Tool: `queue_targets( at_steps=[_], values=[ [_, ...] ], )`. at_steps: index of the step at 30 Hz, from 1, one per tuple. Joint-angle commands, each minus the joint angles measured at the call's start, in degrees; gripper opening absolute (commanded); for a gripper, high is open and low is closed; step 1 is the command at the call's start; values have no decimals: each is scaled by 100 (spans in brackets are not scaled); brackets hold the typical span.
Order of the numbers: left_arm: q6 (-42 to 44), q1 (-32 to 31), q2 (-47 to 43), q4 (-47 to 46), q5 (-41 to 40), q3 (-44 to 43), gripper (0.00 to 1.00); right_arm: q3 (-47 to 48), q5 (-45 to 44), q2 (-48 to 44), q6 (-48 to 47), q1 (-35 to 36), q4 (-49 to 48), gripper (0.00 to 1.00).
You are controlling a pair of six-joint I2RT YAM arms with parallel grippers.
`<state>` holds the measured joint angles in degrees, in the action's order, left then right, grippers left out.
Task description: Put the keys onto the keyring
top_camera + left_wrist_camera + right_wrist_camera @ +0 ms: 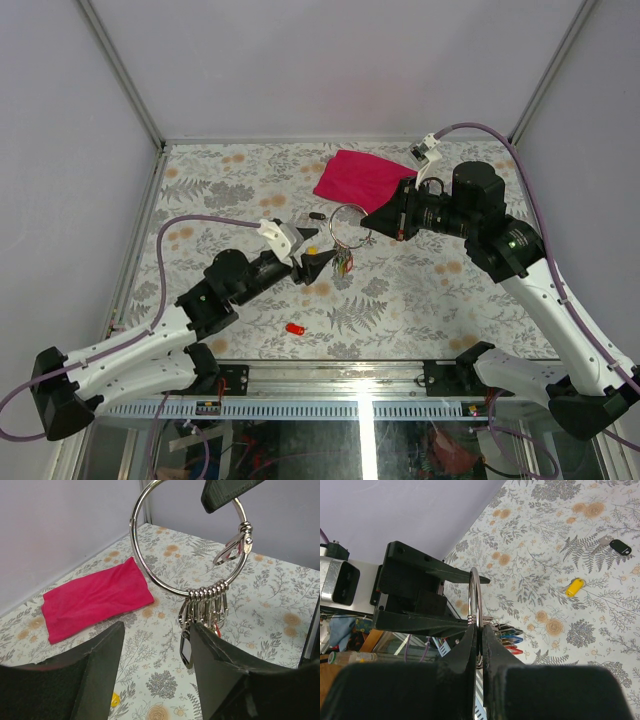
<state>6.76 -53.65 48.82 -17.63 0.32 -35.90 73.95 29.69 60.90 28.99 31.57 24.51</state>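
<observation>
My right gripper (367, 224) is shut on the rim of the silver keyring (347, 225) and holds it upright above the table. The ring's bunch of coloured keys (343, 263) hangs below it. In the right wrist view the ring (475, 592) is pinched edge-on between the fingers. My left gripper (321, 262) is open and empty, its jaws (157, 630) just below the ring (165, 586) and next to the hanging clips (205, 602). The yellow key (115, 699) lies on the table under the left gripper. The red key (295, 328) lies alone near the front edge.
A magenta cloth (362, 178) lies at the back of the table, behind the ring. A loose black-headed key (619, 546) lies near the yellow key (574, 587). White walls close in the back and sides.
</observation>
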Motion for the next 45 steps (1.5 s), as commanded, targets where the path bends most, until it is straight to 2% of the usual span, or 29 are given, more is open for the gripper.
queue_targets(
  at_steps=[1,6,13,28,39,45],
  values=[
    [111,-64,61,-479,-129,-206,58,58,204,-4,108,33,-447,0],
    [135,-67,67,-508,-192,-216,60,49,221,16,106,33,-460,0],
    [147,-83,89,-639,-324,-252,54,24,261,27,143,38,-506,0],
    [149,-99,201,-718,-252,-273,52,-30,291,19,176,34,-557,0],
    [82,-103,273,-779,-94,-312,39,-80,293,9,172,33,-578,0],
    [86,-109,208,-700,36,-326,21,-81,208,-17,134,35,-526,0]
  ],
)
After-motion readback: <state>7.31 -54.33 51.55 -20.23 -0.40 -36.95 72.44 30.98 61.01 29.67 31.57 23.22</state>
